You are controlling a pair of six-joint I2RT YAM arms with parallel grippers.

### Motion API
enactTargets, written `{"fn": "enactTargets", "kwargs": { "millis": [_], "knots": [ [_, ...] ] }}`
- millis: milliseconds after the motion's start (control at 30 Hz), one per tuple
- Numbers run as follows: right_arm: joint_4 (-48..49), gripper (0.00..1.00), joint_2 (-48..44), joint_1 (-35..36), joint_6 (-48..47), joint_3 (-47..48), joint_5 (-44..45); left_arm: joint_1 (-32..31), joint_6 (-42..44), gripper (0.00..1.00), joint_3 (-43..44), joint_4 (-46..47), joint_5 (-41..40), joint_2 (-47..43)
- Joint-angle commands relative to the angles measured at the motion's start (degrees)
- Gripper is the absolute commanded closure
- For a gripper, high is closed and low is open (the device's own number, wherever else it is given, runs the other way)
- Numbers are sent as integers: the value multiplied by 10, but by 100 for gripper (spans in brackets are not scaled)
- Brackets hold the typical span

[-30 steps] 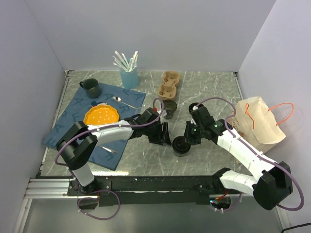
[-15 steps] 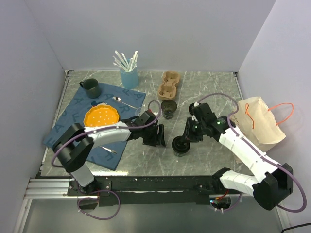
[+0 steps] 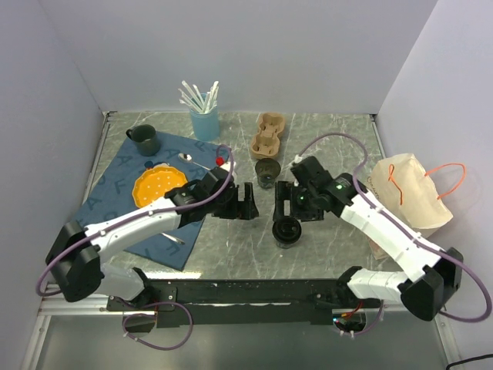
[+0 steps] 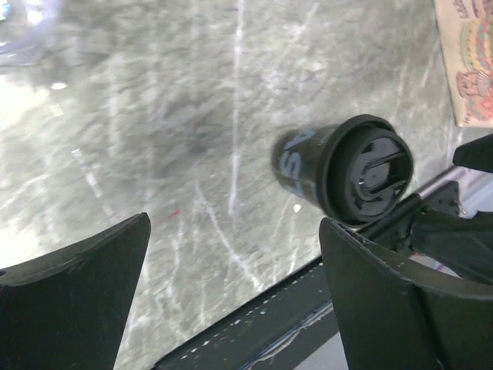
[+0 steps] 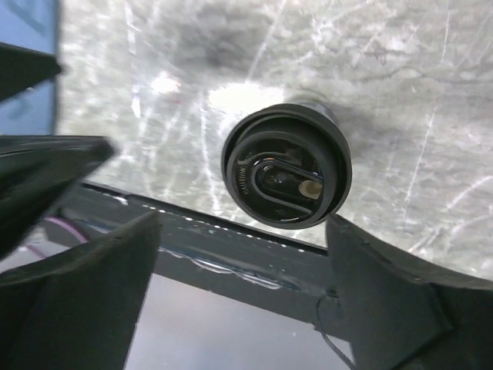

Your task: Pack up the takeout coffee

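Note:
The takeout coffee, a small black cup with a round black lid, stands upright on the marble table near the front edge. Nothing holds it. My right gripper hovers just behind and above it, jaws wide apart; in the right wrist view the lid lies below, between the spread fingers of that gripper. My left gripper is open a little to the cup's left, with nothing in it. In the left wrist view the cup sits ahead and to the right of that gripper.
A clear glass stands just behind the grippers. Behind it are a cardboard cup carrier and a blue cup of straws. A paper bag with orange handles lies at the right. The blue mat holds an orange plate and a green mug.
Both grippers have opened wide. The right one has let go of the cup and risen behind it. The left gripper has drawn back to the left, away from the cup.

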Motion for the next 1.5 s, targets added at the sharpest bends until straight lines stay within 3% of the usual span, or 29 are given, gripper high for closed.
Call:
{"fn": "enactTargets", "kwargs": {
  "millis": [0, 167, 467, 800, 1133, 1467],
  "knots": [
    [-26, 0, 34, 34, -15, 29, 68, -2, 4, 3, -28, -29, -63, -51],
    [-32, 0, 79, 57, -25, 31, 103, -2, 4, 3, -55, -47, -117, -103],
    [-50, 2, 112, 89, -22, 27, 150, -1, -7, 3, -79, -48, -137, -126],
    [-7, 18, 126, 90, -11, -28, 138, -1, -11, 3, -87, -51, -174, -151],
    [-3, 24, 125, 88, -3, -36, 136, -1, -8, 3, -82, -54, -188, -151],
    [7, 24, 125, -10, -23, -20, 168, -1, -8, 3, -88, -71, -207, -176]
  ]
}}
